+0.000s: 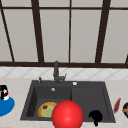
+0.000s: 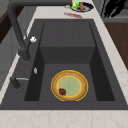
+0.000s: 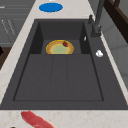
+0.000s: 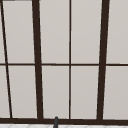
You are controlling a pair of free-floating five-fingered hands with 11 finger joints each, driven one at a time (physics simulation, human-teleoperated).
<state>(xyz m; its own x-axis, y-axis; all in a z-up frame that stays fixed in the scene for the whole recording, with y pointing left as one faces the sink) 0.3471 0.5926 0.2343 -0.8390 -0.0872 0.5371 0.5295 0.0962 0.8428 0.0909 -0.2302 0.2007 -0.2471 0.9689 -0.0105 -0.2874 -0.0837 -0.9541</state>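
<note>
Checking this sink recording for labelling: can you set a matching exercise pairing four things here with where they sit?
Things:
1. yellow-rimmed plate
2. blue plate
3. faucet
4. red strip

Places:
A. counter left of the sink
B. behind the basin, under the window
C. bottom of the sink basin
D. counter right of the sink

Pairs: 1-C, 2-A, 3-B, 4-D

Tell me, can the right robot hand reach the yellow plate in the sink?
Probably yes. The right robot hand hovers by the front edge of the sink, and the plate lies uncovered in the left bowl, open from above in both side views.
</note>
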